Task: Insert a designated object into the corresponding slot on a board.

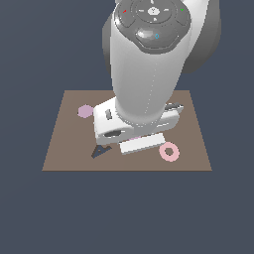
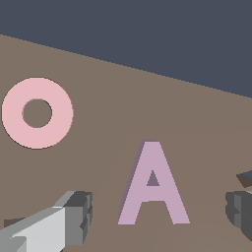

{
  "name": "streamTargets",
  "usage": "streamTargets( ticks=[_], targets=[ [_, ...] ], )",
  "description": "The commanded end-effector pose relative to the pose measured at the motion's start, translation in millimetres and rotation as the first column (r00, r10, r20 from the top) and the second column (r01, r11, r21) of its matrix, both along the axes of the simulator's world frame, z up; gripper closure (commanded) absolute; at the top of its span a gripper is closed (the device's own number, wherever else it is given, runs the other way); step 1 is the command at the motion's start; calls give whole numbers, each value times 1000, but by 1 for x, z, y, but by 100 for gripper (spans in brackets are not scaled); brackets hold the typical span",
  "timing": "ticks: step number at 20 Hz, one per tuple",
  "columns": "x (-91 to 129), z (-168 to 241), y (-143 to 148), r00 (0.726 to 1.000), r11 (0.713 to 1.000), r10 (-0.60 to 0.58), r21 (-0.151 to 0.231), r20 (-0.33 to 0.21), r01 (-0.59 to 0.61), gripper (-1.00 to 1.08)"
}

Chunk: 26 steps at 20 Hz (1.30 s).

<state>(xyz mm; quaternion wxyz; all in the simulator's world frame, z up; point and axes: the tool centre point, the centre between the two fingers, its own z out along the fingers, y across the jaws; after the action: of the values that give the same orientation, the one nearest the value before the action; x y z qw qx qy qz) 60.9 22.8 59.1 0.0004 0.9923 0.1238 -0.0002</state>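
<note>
The gripper (image 2: 156, 216) is spread wide, grasping nothing; the lilac A (image 2: 153, 186) lies flat on the board (image 1: 193, 149) between its fingers (image 2: 74, 216), ring (image 2: 37, 112) nearby.
</note>
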Motion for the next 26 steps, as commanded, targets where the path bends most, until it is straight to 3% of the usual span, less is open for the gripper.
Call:
streamTargets(
  ticks=[1,17,18,26],
  targets=[
    [4,-6,2,1000,1000,12,1,1,-12,-92],
    [6,-29,3,1000,1000,20,1,0,-20,-92],
    [6,-29,3,1000,1000,20,1,0,-20,108],
    [6,-29,3,1000,1000,20,1,0,-20,108]
  ],
)
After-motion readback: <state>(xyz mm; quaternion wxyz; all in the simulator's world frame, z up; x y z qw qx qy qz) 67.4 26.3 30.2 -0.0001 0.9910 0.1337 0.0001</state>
